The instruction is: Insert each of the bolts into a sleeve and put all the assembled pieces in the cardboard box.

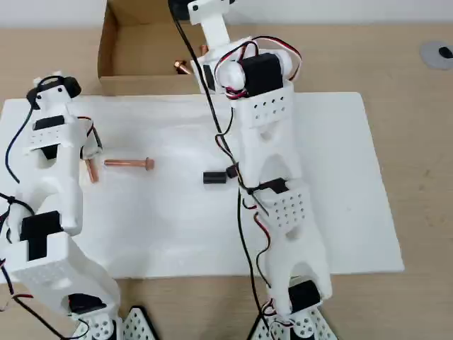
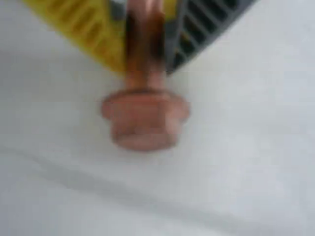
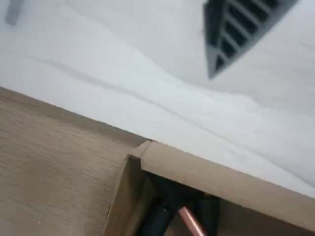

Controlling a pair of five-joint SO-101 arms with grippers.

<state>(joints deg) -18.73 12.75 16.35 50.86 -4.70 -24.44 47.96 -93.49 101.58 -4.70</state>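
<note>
We see the left end effector [image 1: 88,160] low over the left part of the white mat [image 1: 347,177], clamped on the shank of a copper bolt [image 2: 145,118]. In its wrist view the flanged head hangs free below the yellow and grey jaws, just above the mat. We judge the grip sits on the shank so that the bolt can be carried and aimed at a sleeve, though the head end leads for now.

Just to the right of it a second bolt [image 1: 129,163] lies flat on the mat, head to the right, within easy reach for a later pick. Two loose black sleeves lie near the mat's middle, beside the right arm and well apart from both bolts. We think one of them is the next partner for the held bolt.

The right arm stretches to the far side, with the right end effector [image 1: 204,62] at the right end of the cardboard box [image 1: 105,49], which stands on the bench [image 1: 410,142] at the mat's far edge. We cannot tell whether it is wide or narrow. Copper and black assembled pieces [image 3: 189,221] lie inside the box, so we judge part of the job is done.

We find no brand, label or writing that we can read on anything.
</note>
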